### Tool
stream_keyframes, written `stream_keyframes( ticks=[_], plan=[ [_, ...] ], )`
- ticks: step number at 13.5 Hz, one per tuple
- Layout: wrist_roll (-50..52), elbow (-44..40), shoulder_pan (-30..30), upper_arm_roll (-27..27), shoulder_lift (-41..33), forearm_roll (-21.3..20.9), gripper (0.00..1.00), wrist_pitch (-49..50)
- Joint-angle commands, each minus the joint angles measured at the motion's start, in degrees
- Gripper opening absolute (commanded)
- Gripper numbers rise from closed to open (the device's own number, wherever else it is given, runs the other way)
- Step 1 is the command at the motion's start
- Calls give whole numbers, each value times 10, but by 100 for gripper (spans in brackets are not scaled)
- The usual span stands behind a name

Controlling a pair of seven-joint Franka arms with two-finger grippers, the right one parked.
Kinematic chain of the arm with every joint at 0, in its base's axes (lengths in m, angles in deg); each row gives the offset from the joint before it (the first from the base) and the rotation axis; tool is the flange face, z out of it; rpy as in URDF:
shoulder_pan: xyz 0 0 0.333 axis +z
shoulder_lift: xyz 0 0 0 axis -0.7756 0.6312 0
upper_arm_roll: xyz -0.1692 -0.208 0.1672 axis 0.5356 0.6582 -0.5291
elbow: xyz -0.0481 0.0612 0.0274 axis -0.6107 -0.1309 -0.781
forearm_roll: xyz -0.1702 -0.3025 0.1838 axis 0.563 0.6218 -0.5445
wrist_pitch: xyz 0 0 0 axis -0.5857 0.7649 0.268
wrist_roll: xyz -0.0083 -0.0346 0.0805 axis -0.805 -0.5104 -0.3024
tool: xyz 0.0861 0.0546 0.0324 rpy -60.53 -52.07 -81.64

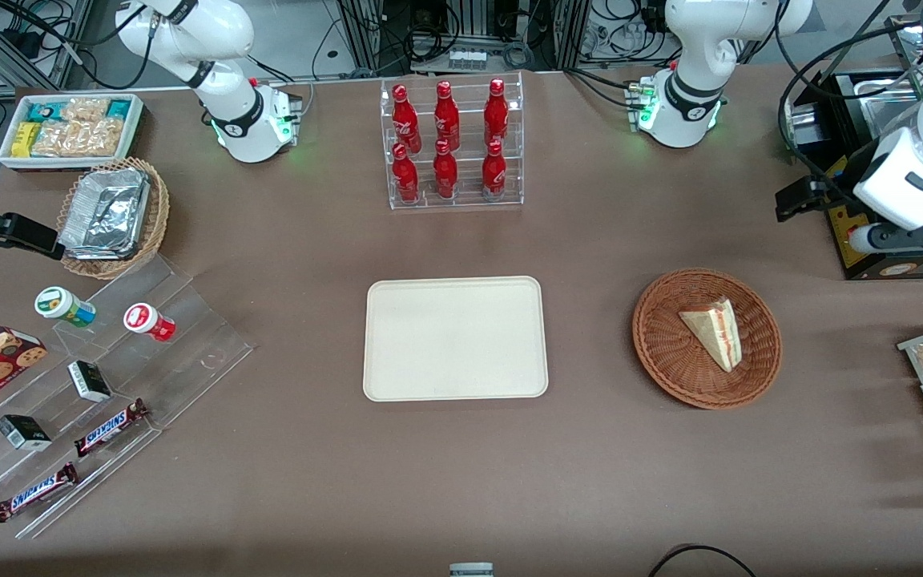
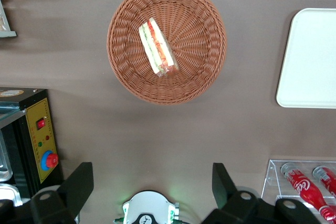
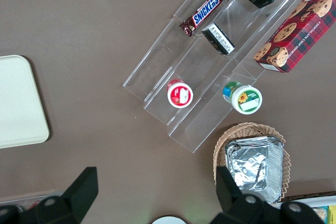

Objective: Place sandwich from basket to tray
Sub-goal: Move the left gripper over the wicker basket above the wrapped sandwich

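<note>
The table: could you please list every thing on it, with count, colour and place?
sandwich: one, white bread, red and green filling, in the basket
basket: one, reddish-brown wicker, beside the tray, toward the working arm's end
tray: one, cream, mid-table
bottles: six, red, in a clear rack above the tray
foil containers: silver, in a tan basket, toward the parked arm's end
Snickers bars: two, brown, on a clear stepped stand
gripper: one, black fingers open, raised above the table, beside the basket

The brown table (image 1: 309,449) carries the tray (image 1: 455,337), the basket (image 1: 670,353) and a bottle rack (image 1: 452,144); the gripper (image 2: 152,182) hovers above it, fingers apart.
</note>
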Motion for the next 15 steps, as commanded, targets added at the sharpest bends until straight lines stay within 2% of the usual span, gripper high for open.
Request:
stream_keyframes(
  ticks=[1, 3, 9, 12, 15],
  plan=[
    [-14, 8, -7, -21, -11, 6, 100, 7],
    [-12, 20, -7, -22, -5, 2, 100, -3],
    [0, 132, -7, -37, -14, 0, 100, -105],
    [106, 188, -7, -36, -11, 0, 100, -180],
    [147, 234, -7, -34, -6, -2, 100, -236]
  ],
)
